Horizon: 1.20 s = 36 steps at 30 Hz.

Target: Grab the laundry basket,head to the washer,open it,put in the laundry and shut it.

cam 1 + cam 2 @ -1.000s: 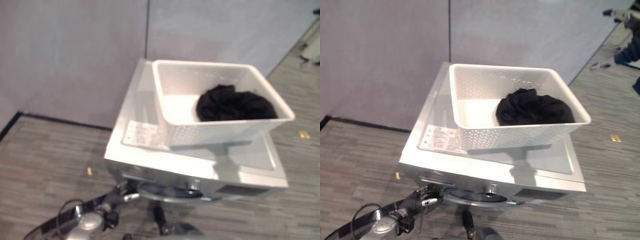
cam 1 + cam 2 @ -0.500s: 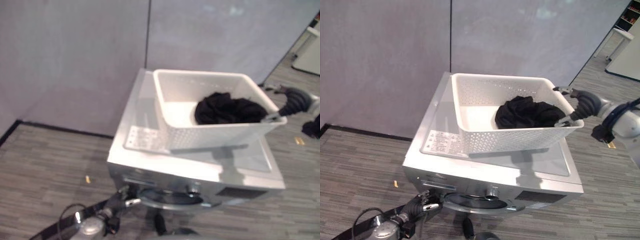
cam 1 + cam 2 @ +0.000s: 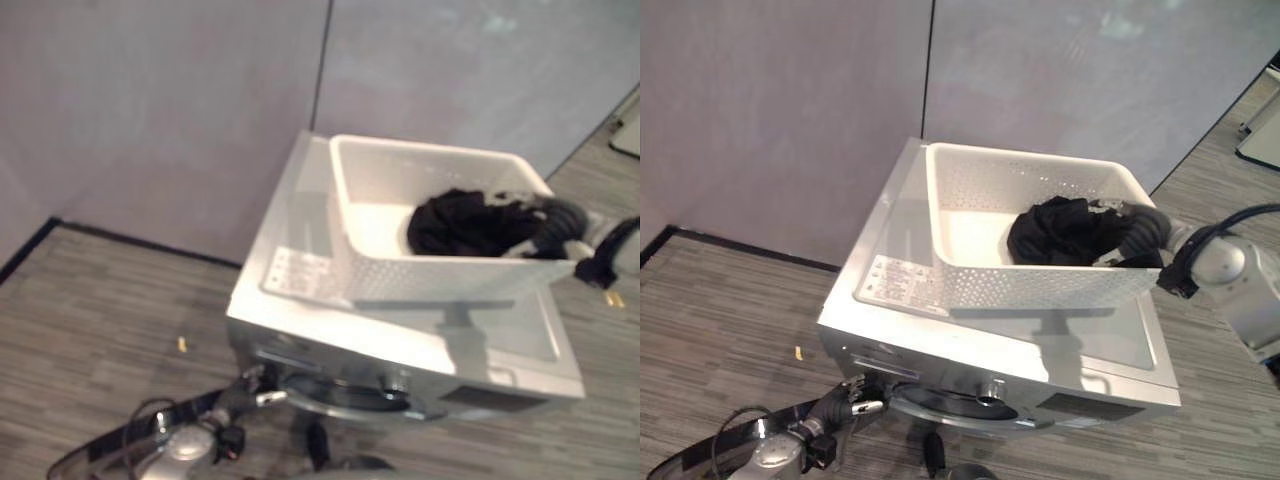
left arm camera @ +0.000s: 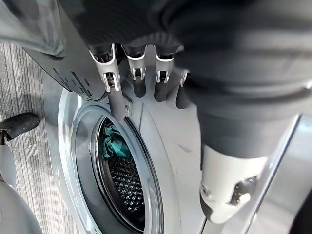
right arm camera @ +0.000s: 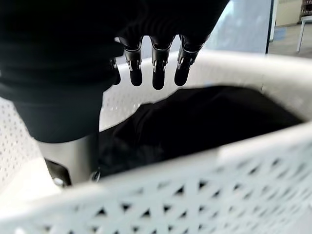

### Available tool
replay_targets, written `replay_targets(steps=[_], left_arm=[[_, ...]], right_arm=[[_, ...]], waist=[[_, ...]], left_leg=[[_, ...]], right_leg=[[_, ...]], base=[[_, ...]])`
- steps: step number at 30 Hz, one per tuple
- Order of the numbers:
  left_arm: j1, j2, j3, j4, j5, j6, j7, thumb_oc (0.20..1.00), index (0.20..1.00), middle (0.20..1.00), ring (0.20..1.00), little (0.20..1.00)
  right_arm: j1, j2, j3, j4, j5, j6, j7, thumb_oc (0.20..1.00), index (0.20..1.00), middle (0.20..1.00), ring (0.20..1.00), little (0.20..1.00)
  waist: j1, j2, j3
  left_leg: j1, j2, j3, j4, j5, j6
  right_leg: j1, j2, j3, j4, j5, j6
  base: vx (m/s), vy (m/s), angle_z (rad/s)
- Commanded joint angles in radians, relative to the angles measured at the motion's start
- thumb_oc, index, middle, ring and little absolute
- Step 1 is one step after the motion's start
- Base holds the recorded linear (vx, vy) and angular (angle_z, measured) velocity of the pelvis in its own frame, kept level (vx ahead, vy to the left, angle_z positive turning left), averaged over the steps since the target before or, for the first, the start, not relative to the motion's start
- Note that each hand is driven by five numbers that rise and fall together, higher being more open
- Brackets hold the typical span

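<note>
Left eye view first: the white laundry basket [image 3: 440, 235] sits on top of the silver washer [image 3: 400, 340], dark laundry [image 3: 465, 222] heaped at its right end. Right eye view: the right robot hand [image 3: 1140, 230] reaches over the basket's far right rim onto the clothes, while the left robot hand [image 3: 852, 408] hovers low by the washer's front. Left wrist view: fingers [image 4: 115, 102] extended and spread, touching the round door [image 4: 122, 180], something teal inside the open drum. Right wrist view: fingers [image 5: 153, 73] straight, loosely apart above the laundry, gripping nothing. Risk, I'd say: the basket overhangs, so a clumsy pull could tip it off. Grey plank floor [image 3: 720, 300], plain partition walls [image 3: 790, 110].
</note>
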Motion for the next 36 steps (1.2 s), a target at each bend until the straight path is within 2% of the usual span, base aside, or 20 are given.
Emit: replay_targets(steps=[1,9,12,18,23,24,25,26,32,36], left_arm=[[-0.143,0.016,-0.009,-0.066,-0.018,-0.061,0.022,1.000,1.000,1.000,1.000,1.000],[-0.143,0.021,-0.001,-0.064,-0.024,-0.058,0.034,1.000,1.000,1.000,1.000,1.000],[-0.145,0.032,0.006,-0.069,-0.030,-0.065,0.039,1.000,1.000,1.000,1.000,1.000],[-0.169,0.048,0.006,-0.061,-0.037,-0.072,0.060,1.000,1.000,1.000,1.000,1.000],[-0.175,0.051,0.007,-0.064,-0.037,-0.074,0.061,1.000,1.000,1.000,1.000,1.000],[-0.182,0.053,0.004,-0.060,-0.040,-0.074,0.061,1.000,1.000,1.000,1.000,1.000],[-0.186,0.052,0.001,-0.058,-0.041,-0.074,0.060,1.000,1.000,1.000,1.000,1.000],[-0.188,0.052,0.002,-0.058,-0.040,-0.074,0.061,1.000,1.000,1.000,1.000,1.000],[-0.188,0.054,0.008,-0.059,-0.043,-0.071,0.062,1.000,1.000,1.000,1.000,1.000],[-0.181,0.045,0.017,-0.061,-0.043,-0.063,0.065,1.000,1.000,1.000,1.000,1.000]], right_arm=[[-0.145,-0.008,0.015,0.042,-0.017,0.000,-0.010,1.000,1.000,1.000,1.000,1.000],[-0.064,-0.011,0.005,0.012,-0.033,0.010,0.021,1.000,1.000,1.000,1.000,1.000],[-0.080,-0.006,0.077,0.016,-0.049,0.013,0.058,1.000,1.000,1.000,1.000,1.000],[-0.173,-0.008,0.233,0.086,-0.135,0.022,0.114,1.000,1.000,1.000,1.000,1.000],[-0.171,-0.032,0.275,0.066,-0.154,0.020,0.153,1.000,1.000,1.000,1.000,1.000],[-0.165,-0.036,0.287,0.072,-0.149,0.021,0.163,0.542,0.542,0.542,0.542,0.542],[-0.166,-0.030,0.294,0.079,-0.147,0.021,0.165,0.219,0.219,0.219,0.219,0.219],[-0.169,-0.026,0.296,0.082,-0.142,0.020,0.164,0.200,0.200,0.200,0.200,0.200],[-0.167,-0.013,0.280,0.076,-0.151,0.027,0.152,0.200,0.200,0.200,0.200,0.200],[-0.173,0.036,0.212,0.088,-0.158,0.028,0.092,0.200,0.200,0.200,0.200,0.200]], waist=[[0.033,0.007,0.028],[0.043,-0.005,0.041],[0.060,0.000,0.061],[0.088,-0.003,0.101],[0.096,-0.006,0.116],[0.103,-0.007,0.122],[0.108,-0.007,0.125],[0.109,-0.006,0.125],[0.113,0.000,0.121],[0.107,0.008,0.105]], left_leg=[[0.007,0.106,-0.074,0.049,-0.085,-0.004],[-0.014,0.113,-0.091,0.043,-0.075,-0.012],[-0.027,0.125,-0.100,0.050,-0.081,-0.015],[-0.088,0.117,-0.134,0.067,-0.061,-0.022],[-0.123,0.118,-0.166,0.077,-0.052,-0.027],[-0.139,0.118,-0.182,0.080,-0.045,-0.030],[-0.144,0.118,-0.187,0.081,-0.044,-0.031],[-0.149,0.117,-0.192,0.081,-0.042,-0.031],[-0.161,0.117,-0.211,0.079,-0.037,-0.033],[-0.152,0.122,-0.211,0.071,-0.041,-0.031]], right_leg=[[-0.118,-0.134,-0.006,0.170,-0.067,0.109],[-0.121,-0.138,-0.031,0.165,-0.070,0.106],[-0.123,-0.131,-0.041,0.164,-0.078,0.104],[-0.144,-0.141,-0.067,0.171,-0.087,0.099],[-0.150,-0.149,-0.093,0.179,-0.098,0.094],[-0.151,-0.151,-0.104,0.180,-0.101,0.091],[-0.151,-0.151,-0.106,0.180,-0.102,0.090],[-0.152,-0.151,-0.110,0.180,-0.104,0.090],[-0.150,-0.151,-0.124,0.181,-0.113,0.085],[-0.144,-0.147,-0.125,0.181,-0.117,0.083]], base=[[-0.01,-0.023,0.11],[0.01,-0.023,0.14],[0.01,-0.041,0.05],[-0.03,-0.023,0.10],[-0.01,-0.040,0.30],[-0.01,-0.056,0.26],[0.00,-0.051,0.31],[0.00,-0.031,0.28],[0.01,-0.020,0.09],[0.01,-0.012,0.08]])
